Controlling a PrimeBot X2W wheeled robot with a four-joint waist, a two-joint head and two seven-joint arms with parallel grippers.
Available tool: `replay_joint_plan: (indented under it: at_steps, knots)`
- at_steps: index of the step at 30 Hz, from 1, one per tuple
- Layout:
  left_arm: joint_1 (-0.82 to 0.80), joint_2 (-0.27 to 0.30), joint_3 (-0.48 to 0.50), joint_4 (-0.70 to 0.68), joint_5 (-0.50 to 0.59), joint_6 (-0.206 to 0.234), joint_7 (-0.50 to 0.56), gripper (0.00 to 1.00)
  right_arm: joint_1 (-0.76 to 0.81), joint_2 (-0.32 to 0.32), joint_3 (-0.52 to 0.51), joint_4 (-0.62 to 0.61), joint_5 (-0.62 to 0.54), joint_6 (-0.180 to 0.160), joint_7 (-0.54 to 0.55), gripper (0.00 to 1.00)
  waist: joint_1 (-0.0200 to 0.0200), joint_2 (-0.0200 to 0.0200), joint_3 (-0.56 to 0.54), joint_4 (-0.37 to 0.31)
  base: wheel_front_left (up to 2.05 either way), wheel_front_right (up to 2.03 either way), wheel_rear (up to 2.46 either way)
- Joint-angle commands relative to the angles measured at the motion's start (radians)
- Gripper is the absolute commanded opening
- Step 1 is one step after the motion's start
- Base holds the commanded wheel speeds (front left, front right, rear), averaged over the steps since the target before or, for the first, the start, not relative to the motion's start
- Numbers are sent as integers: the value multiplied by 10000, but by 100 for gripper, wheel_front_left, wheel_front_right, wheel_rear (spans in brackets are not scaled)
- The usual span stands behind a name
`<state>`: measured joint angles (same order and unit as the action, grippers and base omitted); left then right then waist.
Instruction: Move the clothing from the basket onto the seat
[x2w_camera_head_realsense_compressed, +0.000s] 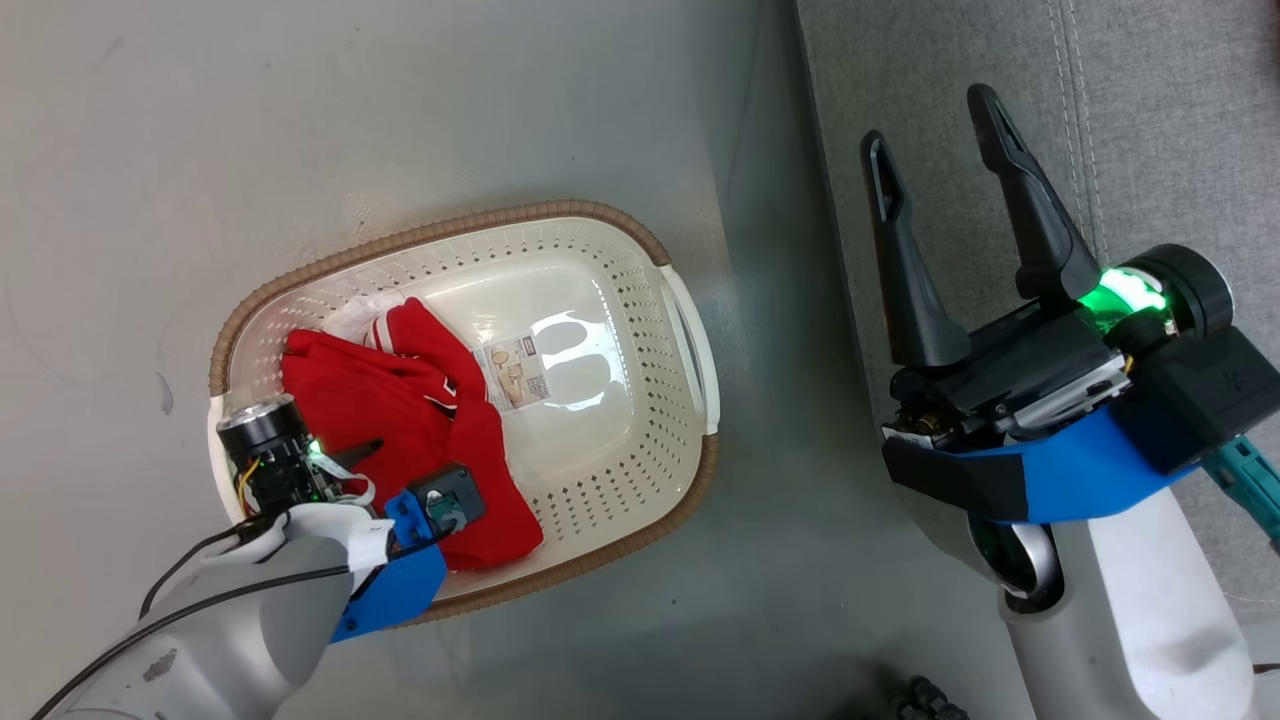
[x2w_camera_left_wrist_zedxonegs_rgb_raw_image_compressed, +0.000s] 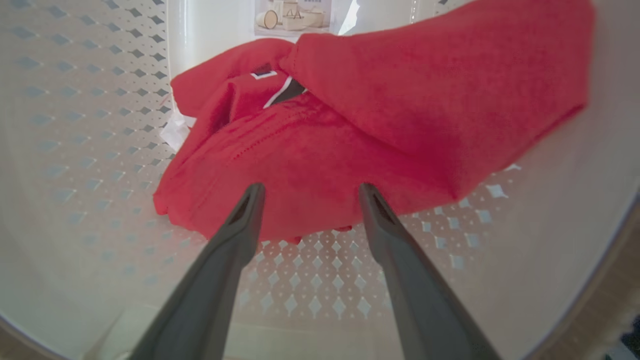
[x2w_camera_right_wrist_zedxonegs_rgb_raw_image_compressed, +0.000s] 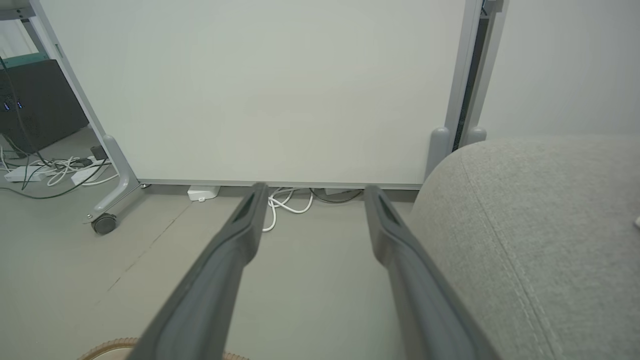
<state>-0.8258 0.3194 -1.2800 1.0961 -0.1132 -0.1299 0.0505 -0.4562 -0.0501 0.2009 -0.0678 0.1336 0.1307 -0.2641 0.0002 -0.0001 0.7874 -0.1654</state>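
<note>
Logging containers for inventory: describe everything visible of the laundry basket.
The basket is oval, cream-white plastic with perforated walls, a brown rim band and white handles. It stands upright on the grey floor. Red clothing lies in its left end, a paper label on its glossy bottom; the open left gripper reaches inside.

Bare basket (x2w_camera_head_realsense_compressed: 640, 300) bottom beside the clothing (x2w_camera_head_realsense_compressed: 380, 400); open floor (x2w_camera_head_realsense_compressed: 790, 480) between basket and seat (x2w_camera_head_realsense_compressed: 1150, 120).

A white partition panel (x2w_camera_right_wrist_zedxonegs_rgb_raw_image_compressed: 260, 90) stands on the grey floor (x2w_camera_right_wrist_zedxonegs_rgb_raw_image_compressed: 310, 280), a caster (x2w_camera_right_wrist_zedxonegs_rgb_raw_image_compressed: 104, 223) at its foot and white cables (x2w_camera_right_wrist_zedxonegs_rgb_raw_image_compressed: 60, 167) tangled nearby.
</note>
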Motion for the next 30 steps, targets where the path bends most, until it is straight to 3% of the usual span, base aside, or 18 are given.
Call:
replay_joint_plan:
  at_steps: [1, 10, 30]
  knots:
    - [30, -74, -25, -39, 150, -10, 168, 100, -110, -5, -20, -5, 50, 1, -6, 100, -2, 1, -23, -5, 0, 0, 0]
    - [426, 3, -26, 173, 617, -8, 479, 100, -98, -5, 50, -10, 163, 1, -6, 100, -2, 1, -49, -232, 0, 0, 0]
    - [-735, -122, -28, 1006, 693, -9, 408, 100, 32, -4, -237, -385, -29, 1, -6, 100, -2, 1, 1242, -426, 0, 0, 0]
